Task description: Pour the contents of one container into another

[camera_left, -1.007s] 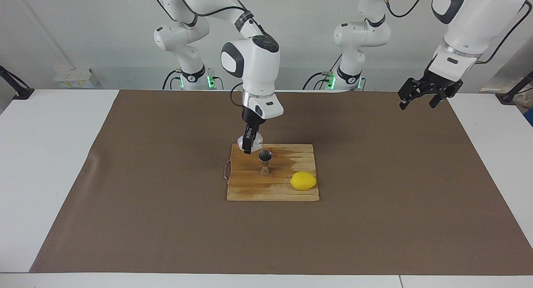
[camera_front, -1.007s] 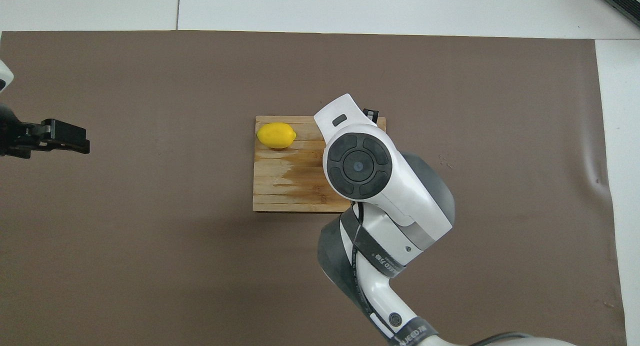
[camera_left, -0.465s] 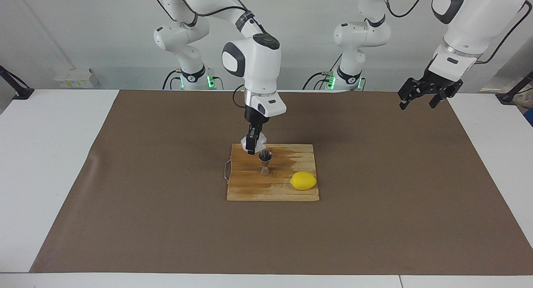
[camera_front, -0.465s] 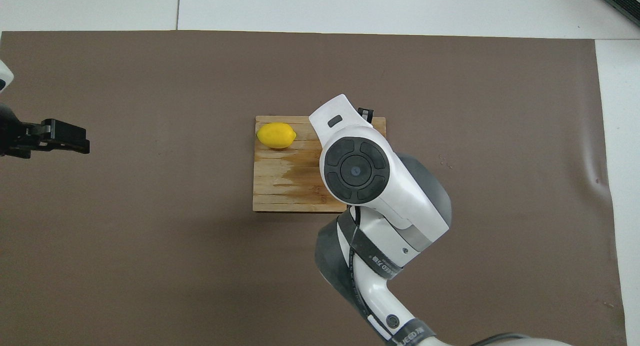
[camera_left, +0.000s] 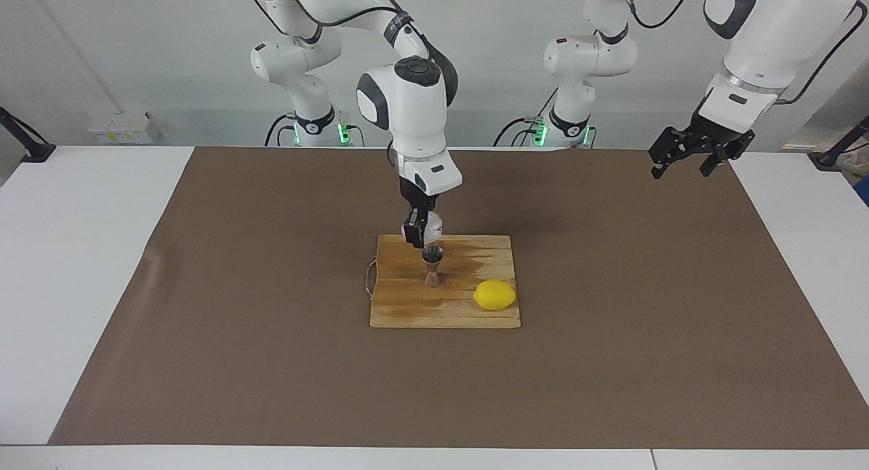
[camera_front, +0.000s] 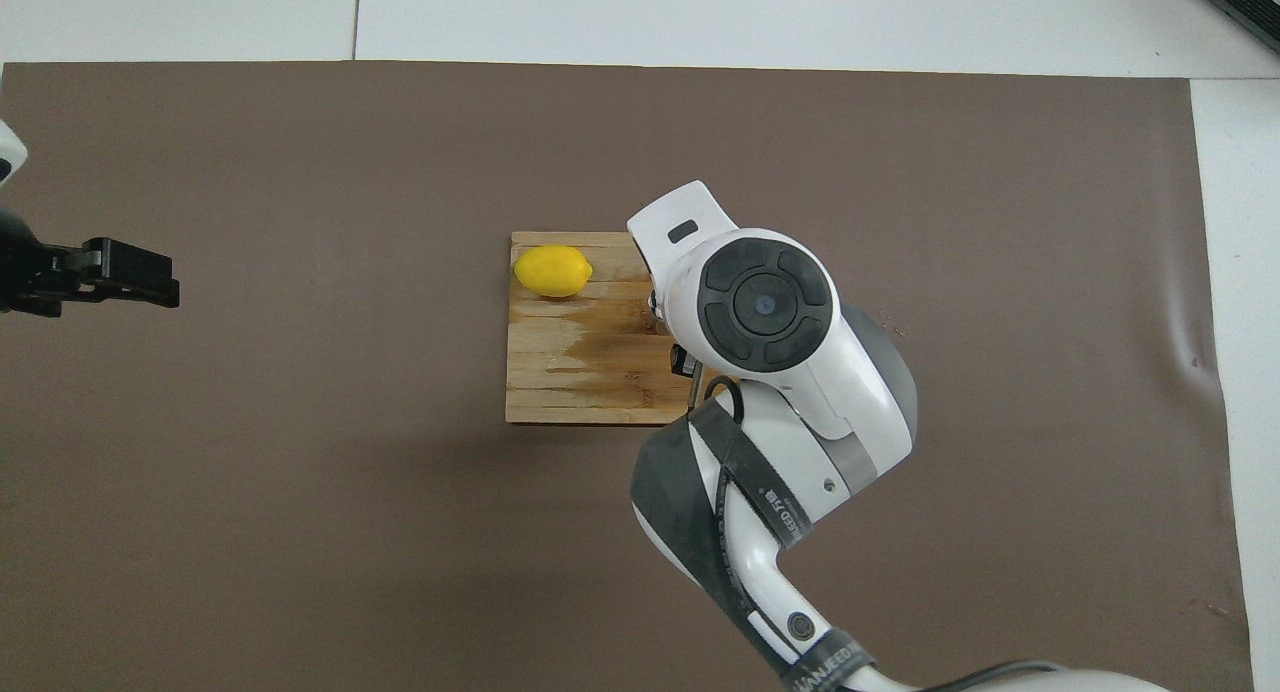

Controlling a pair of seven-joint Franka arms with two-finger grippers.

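Because the glass cup [camera_left: 430, 227] has to empty into something with a much narrower mouth, we carry it in the air directly over the jigger [camera_left: 432, 265], tipped, with its lower edge just above the jigger's upper cone. The right gripper [camera_left: 415, 238] has its jaws pinching the cup from the side, which leaves the cup's mouth free to turn downward; whether anything is running out we cannot tell. In the overhead view the right arm's wrist hides both cup and jigger, so we read the alignment from the facing view alone.

The jigger stands upright on its lower cone on the wooden cutting board [camera_left: 407, 307], near the board's middle and a little toward the right arm's end. Standing it there seems sensible to us: the board gives it a flat footing and would catch any spill, and a darker stain already spreads across the board's half nearer the robots. A lemon [camera_left: 495, 295] lies on the same board, toward the left arm's end and farther from the robots than the jigger, apart from it and out of the pour's way.

The board rests on a brown mat [camera_left: 611, 361] covering the worktop [camera_left: 81, 266]. Our left gripper [camera_left: 686, 159] waits over the mat's edge at the left arm's end, jaws spread and holding nothing.
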